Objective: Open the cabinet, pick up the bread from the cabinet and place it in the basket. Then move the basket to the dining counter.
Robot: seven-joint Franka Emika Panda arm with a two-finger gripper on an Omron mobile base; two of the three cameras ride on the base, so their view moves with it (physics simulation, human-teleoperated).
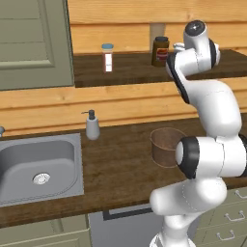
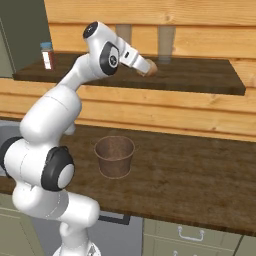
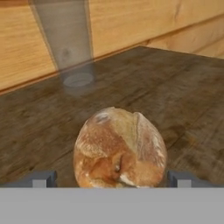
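The cabinet stands open, its dark shelf board [image 2: 200, 77] framed by pine planks. On that shelf lies the bread [image 3: 120, 151], a small round crusty lump [image 2: 151, 67]. My gripper [image 3: 112, 179] reaches into the cabinet and is open, one finger on each side of the bread. The right fingertip [image 3: 179, 178] is close against the bread, while the left fingertip [image 3: 43, 178] stands a little apart from it. The bread seems to rest on the shelf. The round brown woven basket [image 2: 114, 156] stands empty on the worktop below, partly behind my arm in the left base view [image 1: 164, 144].
On the shelf stand a clear glass [image 3: 70, 48], a dark jar [image 1: 160, 50] and a small bottle [image 1: 107, 58]. A closed grey-green cabinet hangs at the left. A soap dispenser [image 1: 92, 125] and steel sink [image 1: 38, 166] are on the worktop's left. Drawers [image 2: 190, 232] sit below.
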